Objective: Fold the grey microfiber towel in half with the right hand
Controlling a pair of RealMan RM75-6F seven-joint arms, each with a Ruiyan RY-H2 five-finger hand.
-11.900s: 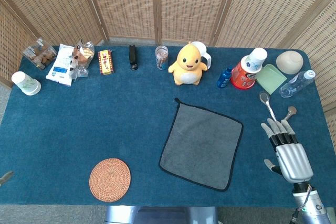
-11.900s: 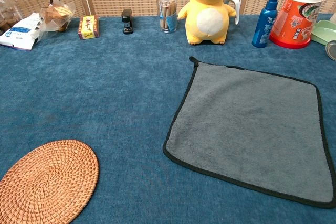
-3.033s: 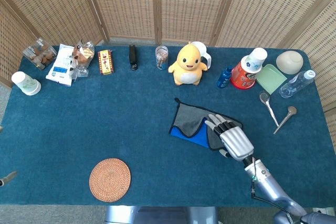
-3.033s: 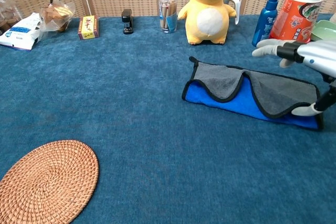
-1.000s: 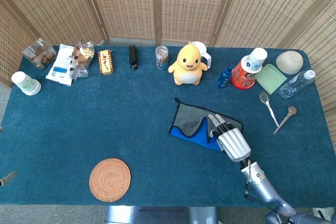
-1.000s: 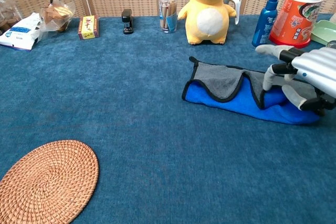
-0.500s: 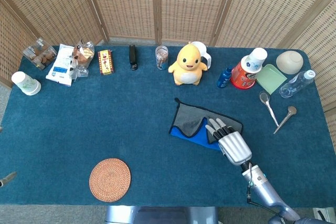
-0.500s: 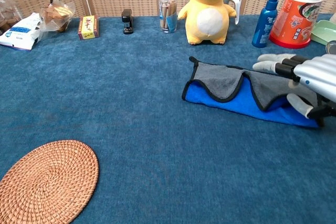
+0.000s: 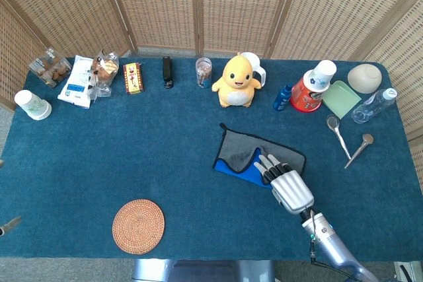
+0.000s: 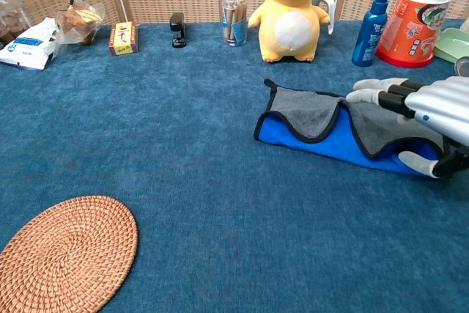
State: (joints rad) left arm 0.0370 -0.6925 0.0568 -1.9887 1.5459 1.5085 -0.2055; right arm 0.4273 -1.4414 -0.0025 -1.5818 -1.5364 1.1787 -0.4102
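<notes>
The grey microfiber towel (image 9: 239,151) lies folded right of the table's middle, its blue underside showing along the near edge (image 10: 322,141). Two grey flaps with black trim lie on top. My right hand (image 9: 288,188) is over the towel's right part, fingers (image 10: 377,93) stretched out flat above the grey flap and thumb (image 10: 418,163) down by the blue near edge. Nothing is gripped in it. Only a grey sliver that may be my left hand (image 9: 6,225) shows at the left edge of the head view.
A yellow plush toy (image 9: 236,81) stands behind the towel, with a blue spray bottle (image 10: 371,26) and an orange cup stack (image 10: 416,20) to its right. Two spoons (image 9: 338,133) lie far right. A woven coaster (image 9: 138,226) sits front left. Snacks line the back left.
Over the last second my right hand's fingers went from curled on the towel's right flap to stretched out flat, and the hand drew slightly nearer to me. The towel stays folded.
</notes>
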